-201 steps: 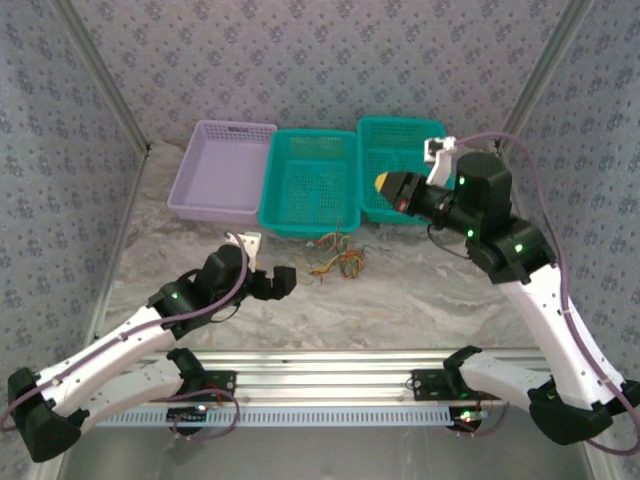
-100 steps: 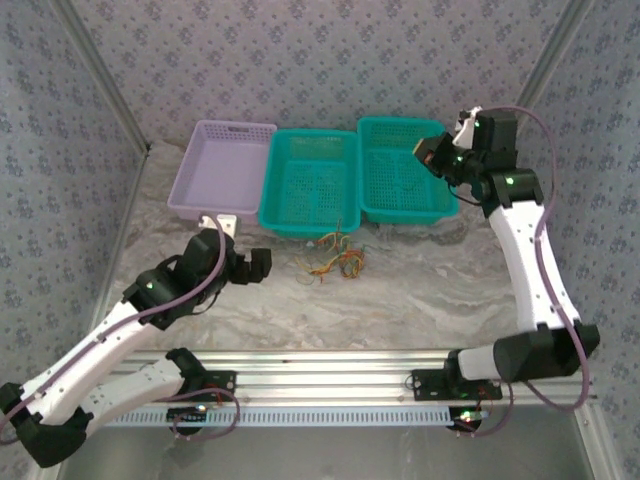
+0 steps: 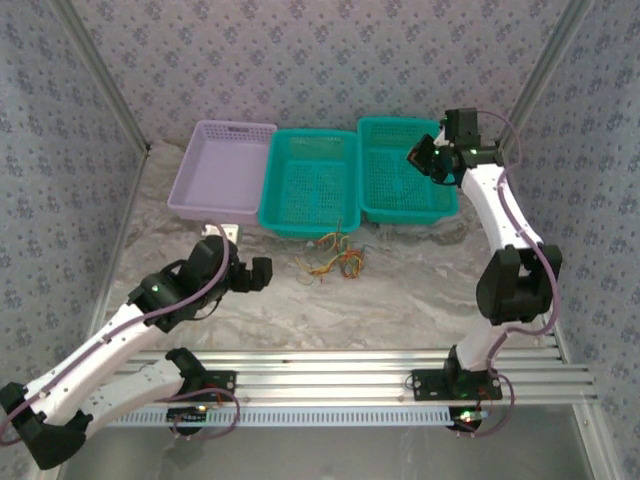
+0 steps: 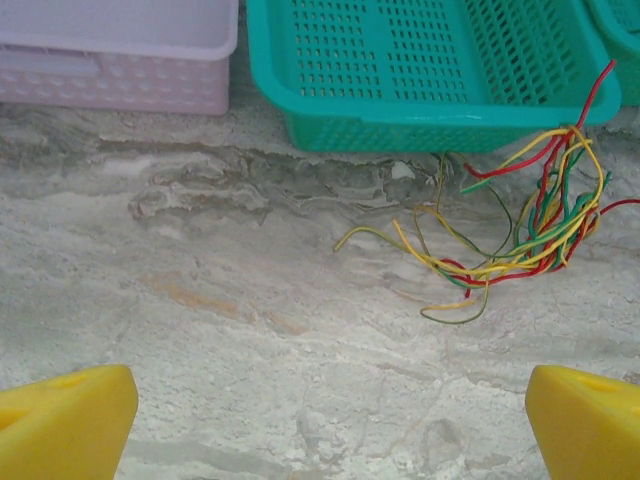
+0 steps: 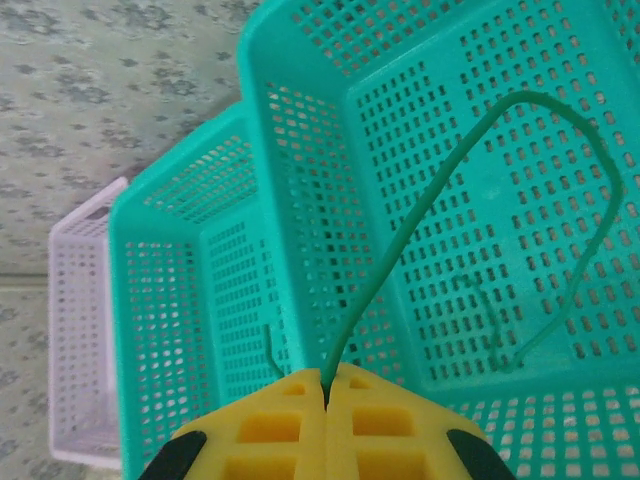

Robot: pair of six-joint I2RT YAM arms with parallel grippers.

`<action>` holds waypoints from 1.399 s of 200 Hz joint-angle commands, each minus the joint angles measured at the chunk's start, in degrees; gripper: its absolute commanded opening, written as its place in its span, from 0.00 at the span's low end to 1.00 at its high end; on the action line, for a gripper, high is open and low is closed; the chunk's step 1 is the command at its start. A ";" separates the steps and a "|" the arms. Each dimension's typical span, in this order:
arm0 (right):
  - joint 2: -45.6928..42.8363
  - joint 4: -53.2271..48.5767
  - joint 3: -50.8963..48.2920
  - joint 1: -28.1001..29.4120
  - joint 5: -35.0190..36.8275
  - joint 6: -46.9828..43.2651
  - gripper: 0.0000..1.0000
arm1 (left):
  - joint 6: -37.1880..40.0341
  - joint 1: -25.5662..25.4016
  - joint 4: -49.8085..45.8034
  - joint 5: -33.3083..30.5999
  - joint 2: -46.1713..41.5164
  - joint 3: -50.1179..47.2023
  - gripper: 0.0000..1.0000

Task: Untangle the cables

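A tangle of thin red, yellow, orange and green cables (image 3: 335, 260) lies on the marble table just in front of the middle teal basket (image 3: 310, 180); the left wrist view shows the cables (image 4: 520, 240) at the right. My left gripper (image 3: 262, 272) is open, well above the table to the left of the tangle, its yellow fingertips (image 4: 60, 425) wide apart with bare table between them. My right gripper (image 3: 420, 158) is shut on a single green cable (image 5: 480, 170), which arcs up from the jaws and curls down into the right teal basket (image 5: 560, 60).
A purple basket (image 3: 222, 170) stands at the back left, beside the two teal baskets (image 3: 405, 165). Patterned walls and metal frame posts close in the sides and back. A metal rail runs along the near table edge (image 3: 330, 365).
My right arm has come down over the right teal basket. My left gripper has drawn back leftward, away from the tangle.
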 commanded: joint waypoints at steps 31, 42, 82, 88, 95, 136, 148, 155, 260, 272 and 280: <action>8.38 -1.87 4.32 0.53 2.03 -1.68 0.00 | -1.81 0.22 2.00 1.92 -0.49 -1.44 1.00; 9.06 -1.90 4.64 0.71 2.88 -3.96 0.00 | -1.87 0.22 2.11 2.10 -0.40 -1.70 1.00; 10.80 -3.77 5.75 1.24 4.65 -5.34 0.00 | -1.96 0.24 2.23 2.22 -0.49 -2.91 1.00; 11.15 -4.14 6.07 1.24 4.63 -5.53 0.02 | -1.96 0.20 2.35 2.24 -0.49 -3.08 1.00; 11.53 -4.48 6.30 1.36 4.65 -5.69 0.04 | -1.96 0.20 2.52 2.26 -0.42 -3.25 1.00; 11.77 -4.80 6.68 2.16 5.34 -6.22 0.21 | -2.05 0.20 2.58 2.71 -0.13 -3.57 1.00; 11.42 -5.19 7.01 2.38 5.93 -6.32 0.23 | -2.05 0.22 2.59 2.85 -0.13 -3.64 1.00; 11.14 -5.38 7.27 2.46 6.12 -6.31 0.25 | -2.05 0.19 2.55 2.90 -0.17 -3.66 1.00; 5.97 -6.99 9.53 2.74 7.92 -6.41 0.63 | -2.20 0.19 2.59 3.30 -0.58 -3.53 1.00; 5.49 -7.18 9.50 2.72 8.08 -6.40 0.66 | -2.14 0.19 2.59 3.30 -0.55 -3.34 1.00; 5.31 -7.26 9.61 2.73 8.35 -6.49 0.68 | -2.14 0.22 2.59 3.40 -0.58 -3.26 1.00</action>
